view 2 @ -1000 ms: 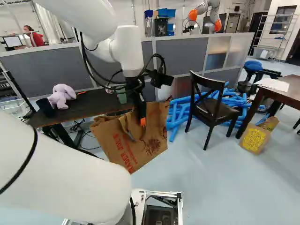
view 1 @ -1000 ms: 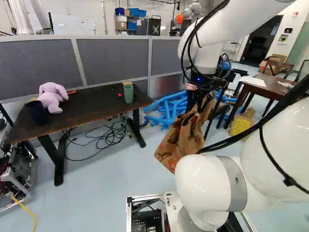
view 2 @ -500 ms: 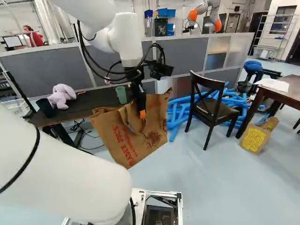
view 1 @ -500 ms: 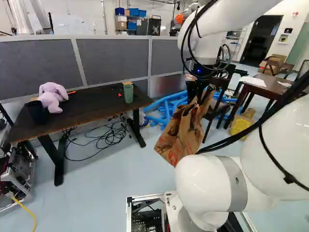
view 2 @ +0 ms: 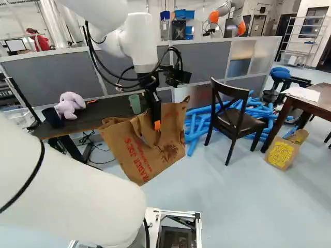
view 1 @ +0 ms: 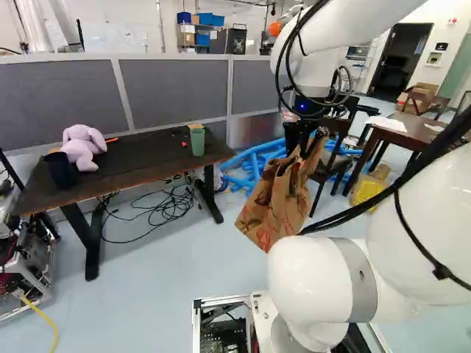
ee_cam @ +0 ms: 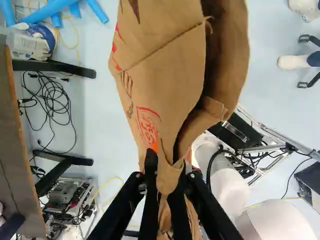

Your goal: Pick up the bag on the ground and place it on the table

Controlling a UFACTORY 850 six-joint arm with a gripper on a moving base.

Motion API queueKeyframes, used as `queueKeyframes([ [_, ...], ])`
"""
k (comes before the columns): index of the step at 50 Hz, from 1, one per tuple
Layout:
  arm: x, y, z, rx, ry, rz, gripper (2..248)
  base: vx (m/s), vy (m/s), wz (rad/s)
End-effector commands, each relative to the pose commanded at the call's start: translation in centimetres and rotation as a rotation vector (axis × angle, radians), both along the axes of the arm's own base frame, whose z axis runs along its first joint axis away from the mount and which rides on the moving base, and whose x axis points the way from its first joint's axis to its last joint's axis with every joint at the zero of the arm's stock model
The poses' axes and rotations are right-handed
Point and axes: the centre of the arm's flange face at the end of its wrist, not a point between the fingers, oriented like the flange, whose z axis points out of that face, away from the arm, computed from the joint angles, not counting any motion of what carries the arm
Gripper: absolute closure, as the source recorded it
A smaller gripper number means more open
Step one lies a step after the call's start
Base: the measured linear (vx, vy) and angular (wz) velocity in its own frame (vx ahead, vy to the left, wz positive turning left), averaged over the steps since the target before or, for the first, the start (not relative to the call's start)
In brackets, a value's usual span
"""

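Well, your base has moved a little: in both base views the dark table, the purple plush toy and the green cup all sit slightly farther right than half a second ago, while the joint at the foot keeps its place. Measured against that joint, your arm holds nearly the same pose as then, but it is higher than one second ago, and the paper bag has come up with it. You have the gripper clamped on the bag; the wrist view shows a bunched brown strip pinched between its two fingers. The bag hangs tilted from them over the floor, to the right of the dark table in the left base view, and isn't on the tabletop. In the right base view, the black chair stands to the bag's right, apart from it.
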Motion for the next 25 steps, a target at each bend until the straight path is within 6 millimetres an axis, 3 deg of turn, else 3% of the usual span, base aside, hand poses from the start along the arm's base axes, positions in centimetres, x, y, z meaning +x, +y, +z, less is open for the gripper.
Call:
queueKeyframes([
  [25,0.0,0.0,0.0,0.0,0.0,0.0,225,0.002,0.017,0.086],
])
